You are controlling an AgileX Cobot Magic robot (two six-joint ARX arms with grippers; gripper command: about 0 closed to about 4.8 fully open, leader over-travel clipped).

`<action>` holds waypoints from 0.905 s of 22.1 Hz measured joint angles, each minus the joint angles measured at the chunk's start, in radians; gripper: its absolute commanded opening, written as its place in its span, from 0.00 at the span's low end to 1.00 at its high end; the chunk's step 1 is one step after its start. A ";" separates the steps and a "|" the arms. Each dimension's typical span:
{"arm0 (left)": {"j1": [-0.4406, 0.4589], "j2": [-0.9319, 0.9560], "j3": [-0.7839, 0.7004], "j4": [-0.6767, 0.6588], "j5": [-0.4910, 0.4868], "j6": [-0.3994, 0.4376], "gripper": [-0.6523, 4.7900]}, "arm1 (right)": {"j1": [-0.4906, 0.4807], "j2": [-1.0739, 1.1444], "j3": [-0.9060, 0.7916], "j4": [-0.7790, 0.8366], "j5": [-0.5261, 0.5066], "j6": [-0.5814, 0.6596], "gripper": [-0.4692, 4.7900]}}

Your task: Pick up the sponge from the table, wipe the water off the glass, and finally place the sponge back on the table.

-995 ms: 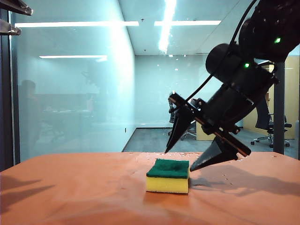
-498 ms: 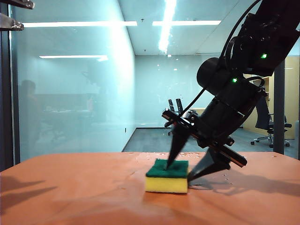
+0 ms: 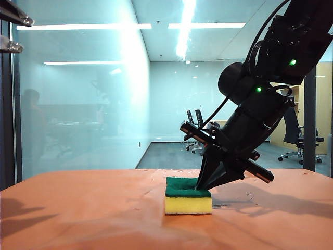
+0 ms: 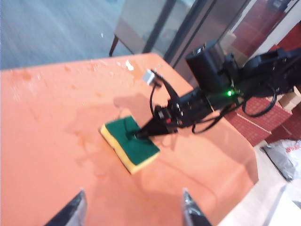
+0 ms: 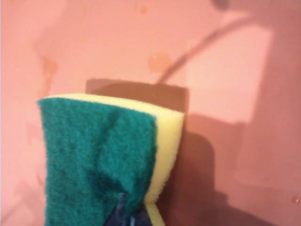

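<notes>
Your right pincer (image 3: 204, 183) is pinching the sponge (image 3: 188, 196) at its right edge, tips puckering the green layer. The sponge lies flat on the orange tabletop (image 3: 78, 219), right of centre, green side up. Your left pincer (image 4: 131, 214) hovers half open, well apart from it. Droplets (image 3: 250, 198) speckle the tabletop near the glass (image 3: 78, 104).

I work in an office, up against a glass-walled room.

Beyond my orange worktop (image 3: 78, 213) stands a wall-sized glass pane (image 3: 78, 104) with dark frame bars (image 3: 310, 120). Through it I see grey floor, strip lights (image 3: 86, 26) on a white ceiling, wheeled office chairs (image 3: 302, 140), wooden cabinets, and a seated person (image 3: 32, 125) at a long desk.
</notes>
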 measured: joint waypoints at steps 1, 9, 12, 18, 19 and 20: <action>0.000 0.000 0.000 -0.017 0.000 0.005 0.59 | 0.000 0.000 0.000 0.001 0.008 0.000 0.07; 0.000 0.000 0.000 -0.057 0.000 0.022 0.59 | 0.000 0.000 0.011 0.019 0.020 0.000 0.07; 0.000 0.000 0.000 -0.090 -0.002 0.033 0.59 | 0.000 -0.002 0.041 0.022 0.024 -0.020 0.07; 0.000 0.000 0.000 -0.119 -0.148 0.152 0.59 | 0.000 -0.005 0.138 0.062 0.107 -0.106 0.07; 0.000 0.000 0.000 -0.117 -0.158 0.157 0.59 | 0.000 -0.005 0.138 0.076 0.122 -0.121 0.07; 0.000 0.000 -0.001 -0.115 -0.160 0.158 0.59 | 0.000 -0.005 0.138 0.083 0.132 -0.128 0.07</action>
